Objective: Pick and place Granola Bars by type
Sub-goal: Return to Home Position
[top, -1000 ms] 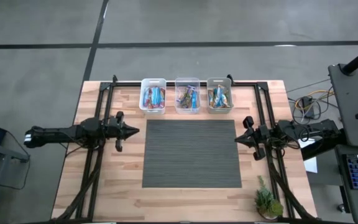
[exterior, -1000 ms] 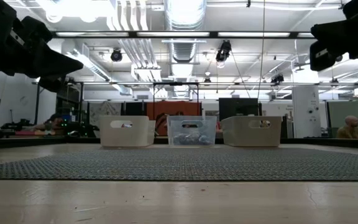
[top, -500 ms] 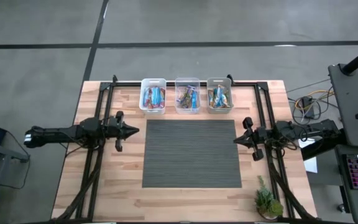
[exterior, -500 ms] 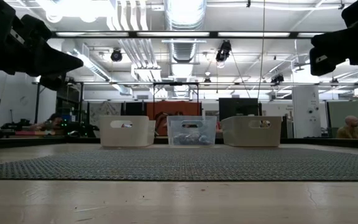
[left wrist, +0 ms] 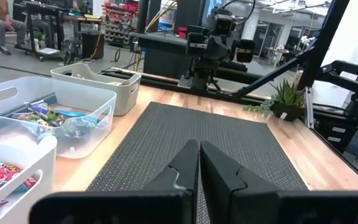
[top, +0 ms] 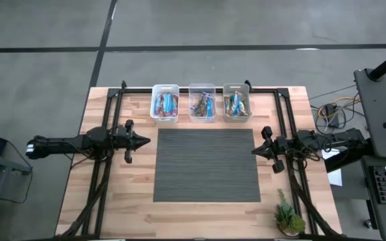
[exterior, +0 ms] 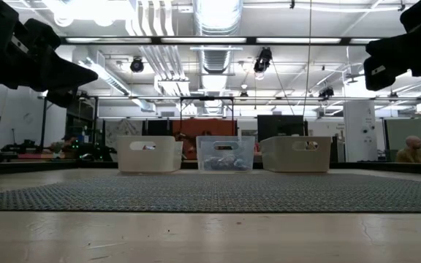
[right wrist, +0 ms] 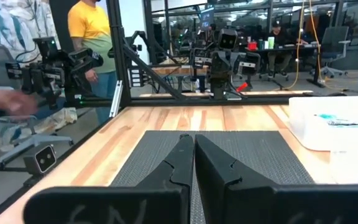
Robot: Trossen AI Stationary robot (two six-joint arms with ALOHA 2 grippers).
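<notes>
The granola bars lie in three small bins at the table's far edge: a left bin (top: 165, 102) with blue and red wrappers, a clear middle bin (top: 202, 102) with blue and dark wrappers, a right bin (top: 236, 102) with blue and orange ones. They also show as the left bin (left wrist: 5, 177) and middle bin (left wrist: 48, 115) in the left wrist view. My left gripper (top: 146, 140) hovers shut at the mat's left edge, shown also as my left gripper (left wrist: 199, 149). My right gripper (top: 254, 150) hovers shut at the mat's right edge, seen again as my right gripper (right wrist: 194, 144).
A dark ribbed mat (top: 206, 165) covers the table's middle. A small potted plant (top: 288, 217) stands at the near right corner. Black frame rails (top: 106, 120) run along both sides. People (right wrist: 95, 37) stand beyond the table's left side.
My right gripper has crept slightly toward the mat; all else holds still.
</notes>
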